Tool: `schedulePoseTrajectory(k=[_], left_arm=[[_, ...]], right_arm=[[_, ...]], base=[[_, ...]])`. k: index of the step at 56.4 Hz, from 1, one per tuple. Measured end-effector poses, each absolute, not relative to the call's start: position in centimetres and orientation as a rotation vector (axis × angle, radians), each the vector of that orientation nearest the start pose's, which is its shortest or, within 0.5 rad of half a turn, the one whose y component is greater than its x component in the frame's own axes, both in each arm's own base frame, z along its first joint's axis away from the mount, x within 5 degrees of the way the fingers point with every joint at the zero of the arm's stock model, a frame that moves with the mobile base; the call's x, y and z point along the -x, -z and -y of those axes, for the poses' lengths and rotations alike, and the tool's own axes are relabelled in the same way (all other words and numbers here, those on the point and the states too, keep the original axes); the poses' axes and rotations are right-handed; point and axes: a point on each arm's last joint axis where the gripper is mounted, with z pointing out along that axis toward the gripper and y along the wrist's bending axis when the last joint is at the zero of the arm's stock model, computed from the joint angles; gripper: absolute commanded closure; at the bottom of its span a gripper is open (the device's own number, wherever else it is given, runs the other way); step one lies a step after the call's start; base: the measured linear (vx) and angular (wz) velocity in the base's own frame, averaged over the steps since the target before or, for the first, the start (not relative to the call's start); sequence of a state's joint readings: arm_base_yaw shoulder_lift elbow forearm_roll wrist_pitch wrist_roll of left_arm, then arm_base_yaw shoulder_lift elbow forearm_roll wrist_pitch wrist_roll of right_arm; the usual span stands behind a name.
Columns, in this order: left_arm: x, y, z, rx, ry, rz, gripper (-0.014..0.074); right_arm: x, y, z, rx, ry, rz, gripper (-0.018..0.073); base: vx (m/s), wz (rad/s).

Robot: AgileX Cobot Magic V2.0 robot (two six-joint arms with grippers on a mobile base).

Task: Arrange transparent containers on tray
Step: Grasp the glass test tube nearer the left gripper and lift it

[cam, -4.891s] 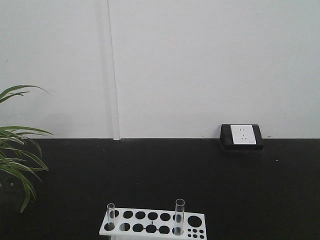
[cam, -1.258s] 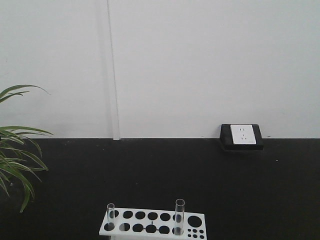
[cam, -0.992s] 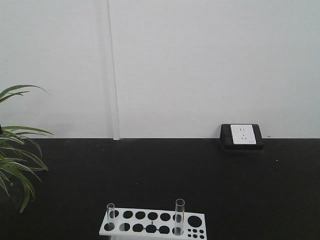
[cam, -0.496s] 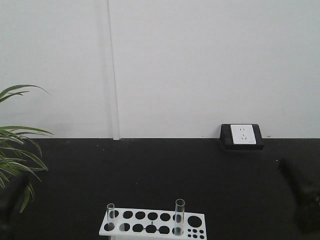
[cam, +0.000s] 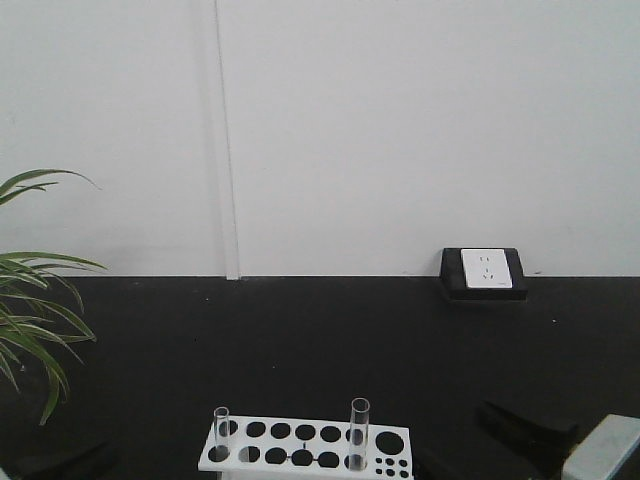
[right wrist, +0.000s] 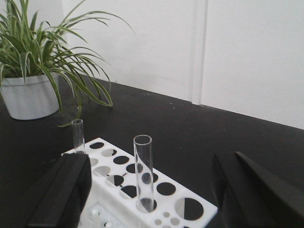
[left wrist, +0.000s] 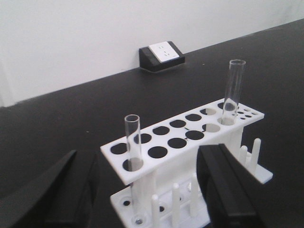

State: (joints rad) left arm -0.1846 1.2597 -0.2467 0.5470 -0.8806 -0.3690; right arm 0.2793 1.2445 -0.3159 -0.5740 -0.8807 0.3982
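This is a lab bench setup: a white test-tube rack (left wrist: 166,164) holding two glass test tubes (left wrist: 233,90) stands on a black tabletop (left wrist: 71,118) just ahead of the left gripper (left wrist: 140,154). Farther ahead, a socket block (left wrist: 161,54) sits against a bare white wall (left wrist: 71,38).

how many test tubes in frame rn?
2. Both upright in the white rack: first tube at the end nearer the plant, second tube near the opposite end. More may sit out of frame.

A: What lies ahead of the left hand (left wrist: 142,156)?
B: A white socket (left wrist: 164,51) in a black housing (left wrist: 156,65), well beyond it, where the black surface (left wrist: 71,114) meets the white wall (left wrist: 71,38).
A: And the right hand (right wrist: 152,161)?
B: A potted plant (right wrist: 42,52) in a white pot (right wrist: 28,97), ahead and to its left
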Motion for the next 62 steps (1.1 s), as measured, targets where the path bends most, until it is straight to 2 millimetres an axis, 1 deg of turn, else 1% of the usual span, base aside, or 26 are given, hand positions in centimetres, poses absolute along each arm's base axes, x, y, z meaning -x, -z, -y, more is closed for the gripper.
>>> schedulePoseTrajectory(k=[4,6,7,15,28,29,36,40,45,50,62], left_arm=[[-20.4,-20.2,7.7,-0.461,0.521,-1.638,0.0042],[-21.3,-19.9,8.0,-0.458,0.541,-1.634,0.0042],[-21.4,-19.9,8.0,-0.458,0.543,-1.633,0.0042],[-24.4,-18.7,8.6,-0.451,0.57,-1.652,0.0042],[-28.1,-17.0,9.7,-0.48,0.611,-1.646,0.0042],[-29.5,-16.4,10.1,-0.498,0.622,-1.642,0.0042],[-30.5,-15.8,10.6,-0.515,0.628,-1.64,0.0062],[-31.0,-15.4,10.8,-0.539,0.624,-1.636,0.009],[-31.4,-15.2,11.0,-0.567,0.624,-1.629,0.0152],[-31.5,-15.1,11.1,-0.582,0.619,-1.626,0.0247],[-31.5,-15.2,11.2,-0.632,0.581,-1.594,0.0555]], right_arm=[[-20.0,-22.4,-9.8,0.547,-0.586,-1.548,-0.0006],[-20.3,-22.4,-9.9,0.545,-0.59,-1.548,-0.0006],[-20.4,-22.4,-9.9,0.545,-0.59,-1.547,-0.0006],[-21.1,-22.5,-10.1,0.542,-0.592,-1.544,-0.0006],[-21.3,-22.7,-10.1,0.551,-0.579,-1.527,-0.0006],[-21.3,-22.7,-10.1,0.546,-0.575,-1.523,-0.0006],[-21.4,-22.8,-10.0,0.517,-0.572,-1.526,-0.0006],[-21.5,-22.8,-9.9,0.502,-0.57,-1.527,-0.0006],[-21.5,-22.9,-9.9,0.499,-0.57,-1.527,-0.0006],[-21.5,-22.9,-9.9,0.499,-0.57,-1.527,-0.0006],[-21.5,-22.9,-9.9,0.499,-0.569,-1.526,-0.0005]], base=[[0.0,0.0],[0.0,0.0],[0.0,0.0],[0.0,0.0],[0.0,0.0],[0.0,0.0],[0.0,0.0],[0.0,0.0],[0.0,0.0],[0.0,0.0],[0.0,0.0]])
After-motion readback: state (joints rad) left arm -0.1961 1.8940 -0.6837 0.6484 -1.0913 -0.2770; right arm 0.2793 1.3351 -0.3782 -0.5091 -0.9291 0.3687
